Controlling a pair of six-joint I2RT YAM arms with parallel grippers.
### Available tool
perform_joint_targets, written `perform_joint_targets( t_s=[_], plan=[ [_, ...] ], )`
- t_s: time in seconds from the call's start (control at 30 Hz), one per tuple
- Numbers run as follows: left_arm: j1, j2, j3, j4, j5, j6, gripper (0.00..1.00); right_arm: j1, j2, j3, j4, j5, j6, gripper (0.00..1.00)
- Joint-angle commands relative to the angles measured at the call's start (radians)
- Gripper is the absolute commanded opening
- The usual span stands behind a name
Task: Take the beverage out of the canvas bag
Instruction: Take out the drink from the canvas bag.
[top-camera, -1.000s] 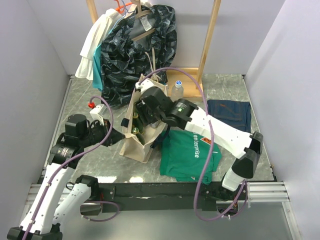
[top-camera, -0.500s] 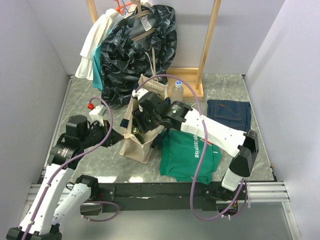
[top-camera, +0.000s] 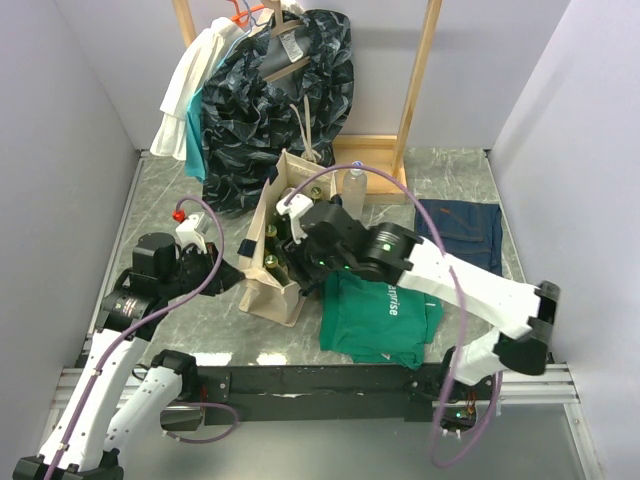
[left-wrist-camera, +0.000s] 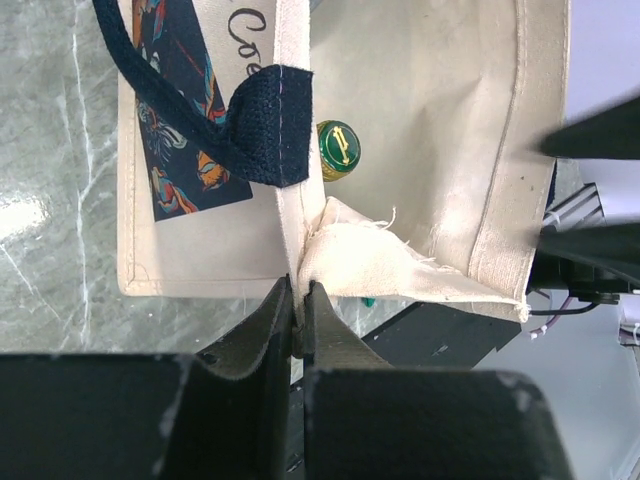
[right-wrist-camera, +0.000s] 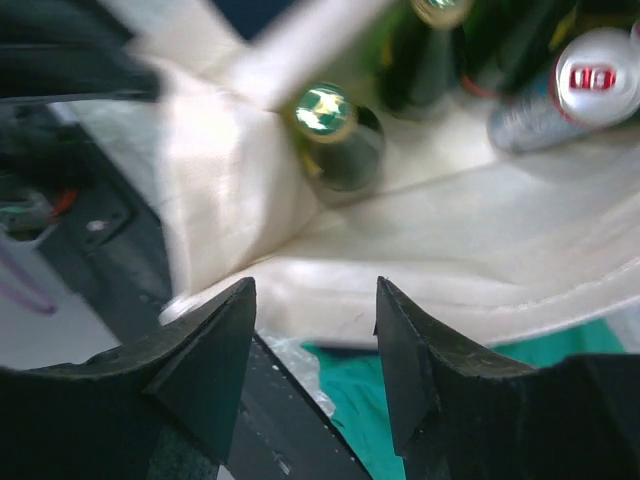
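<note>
The cream canvas bag (top-camera: 268, 292) stands upright on the table, its mouth open. My left gripper (top-camera: 240, 272) is shut on the bag's near corner rim (left-wrist-camera: 300, 262), beside a navy strap (left-wrist-camera: 262, 128). Inside the bag are green glass bottles with gold-green caps (right-wrist-camera: 325, 108) (left-wrist-camera: 338, 150) and a silver can with a red top (right-wrist-camera: 597, 74). Over the bag's mouth, my right gripper (top-camera: 291, 250) is open. Its fingertips (right-wrist-camera: 232, 320) stand just above the bag's right wall, with nothing between them.
A green T-shirt (top-camera: 385, 310) lies right of the bag, and folded jeans (top-camera: 460, 228) lie further right. A clear plastic bottle (top-camera: 353, 183) stands right of the bag's back end. At the back, a wooden rack (top-camera: 420, 70) holds a dark patterned garment (top-camera: 275, 90).
My right arm swung its elbow toward the front right, the gripper shifted over the bag's mouth and its jaws narrowed slightly. The left gripper kept its hold on the rim.
</note>
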Motion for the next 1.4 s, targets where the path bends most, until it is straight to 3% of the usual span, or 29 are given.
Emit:
perform_joint_targets(
  t_s=[0.0, 0.17, 0.3, 0.57, 0.83, 1.0, 1.37],
  plan=[
    [-0.010, 0.011, -0.022, -0.116, -0.002, 0.001, 0.01, 0.029, -0.095, -0.015, 0.043, -0.057, -0.058, 0.60],
    [-0.011, 0.005, -0.025, -0.114, -0.007, -0.001, 0.01, 0.035, -0.058, -0.015, -0.003, -0.124, -0.062, 0.60],
    [-0.010, -0.001, -0.025, -0.116, -0.004, 0.001, 0.01, 0.041, -0.020, -0.006, -0.007, -0.027, -0.062, 0.57],
    [-0.010, -0.035, -0.032, -0.116, -0.036, -0.021, 0.01, 0.010, 0.020, 0.040, 0.108, 0.066, -0.081, 0.63],
    [-0.010, -0.087, -0.042, -0.112, -0.056, -0.039, 0.01, -0.051, 0.100, 0.111, 0.164, 0.006, -0.036, 0.59],
    [-0.010, -0.070, -0.044, -0.112, -0.047, -0.036, 0.01, -0.054, 0.097, 0.149, 0.190, -0.042, -0.055, 0.65],
    [-0.010, -0.062, -0.036, -0.119, -0.038, -0.021, 0.01, -0.059, 0.215, 0.189, 0.148, -0.101, -0.035, 0.65]
  ],
)
